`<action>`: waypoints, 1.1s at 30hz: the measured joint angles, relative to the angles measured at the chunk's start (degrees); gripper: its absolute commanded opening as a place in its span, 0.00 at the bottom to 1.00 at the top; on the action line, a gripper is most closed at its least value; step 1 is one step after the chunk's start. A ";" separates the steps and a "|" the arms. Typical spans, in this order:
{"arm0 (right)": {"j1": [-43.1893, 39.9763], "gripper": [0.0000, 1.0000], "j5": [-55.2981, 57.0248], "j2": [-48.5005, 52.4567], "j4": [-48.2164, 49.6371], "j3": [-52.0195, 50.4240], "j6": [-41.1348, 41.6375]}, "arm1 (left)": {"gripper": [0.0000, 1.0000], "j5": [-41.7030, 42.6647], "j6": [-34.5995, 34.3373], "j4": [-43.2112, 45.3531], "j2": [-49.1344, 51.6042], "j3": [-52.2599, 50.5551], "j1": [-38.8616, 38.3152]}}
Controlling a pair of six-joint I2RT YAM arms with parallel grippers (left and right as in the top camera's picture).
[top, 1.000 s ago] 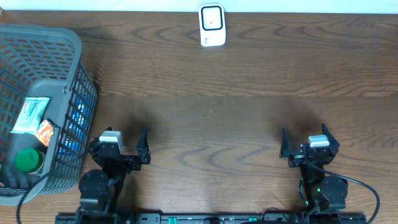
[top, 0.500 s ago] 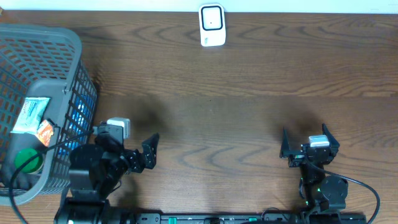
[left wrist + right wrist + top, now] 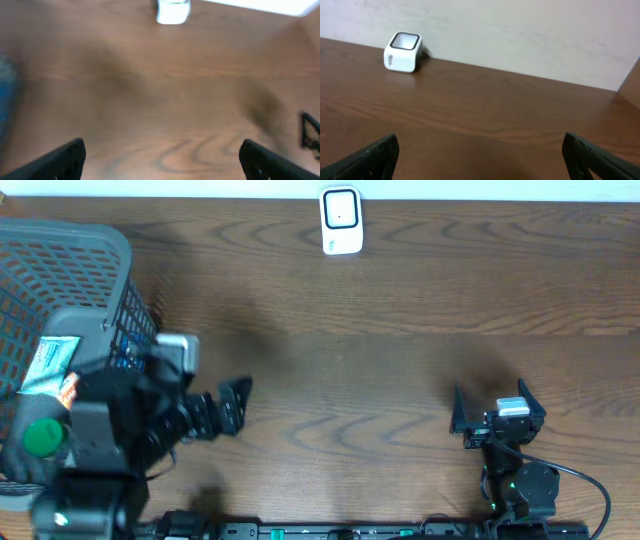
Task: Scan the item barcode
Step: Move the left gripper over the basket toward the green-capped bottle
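Overhead is looking straight down on whole table (image 3: pixel 400 310); both wrist cams are facing far edge, all three catching scanner (image 3: pixel 403 45).

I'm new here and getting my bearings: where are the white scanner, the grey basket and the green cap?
white scanner (image 3: pixel 341 220), overhead view, middle of its top face.
grey basket (image 3: pixel 80 232), overhead view, on its far rim.
green cap (image 3: pixel 42 437), overhead view, centre of the cap.
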 measured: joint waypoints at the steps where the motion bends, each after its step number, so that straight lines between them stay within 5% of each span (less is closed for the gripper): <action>1: 0.00 0.99 0.04 0.00 0.00 0.00 0.00 | 0.98 -2.05 -0.24 -1.36 2.16 3.13 0.00; 8: 0.00 0.99 0.11 0.00 0.02 0.00 0.00 | 0.98 -17.70 -5.49 -13.62 18.36 26.67 2.47; 13: 0.00 0.99 0.13 0.00 0.00 0.00 0.02 | 0.98 -23.78 -11.34 -18.71 24.00 36.13 11.34; 25: 0.00 0.99 0.11 0.00 0.00 0.00 0.02 | 0.98 -27.28 -19.65 -23.41 24.52 35.36 39.45; 33: 0.00 0.99 0.11 0.00 0.00 0.00 0.02 | 0.98 -27.52 -20.61 -18.78 24.50 20.44 45.20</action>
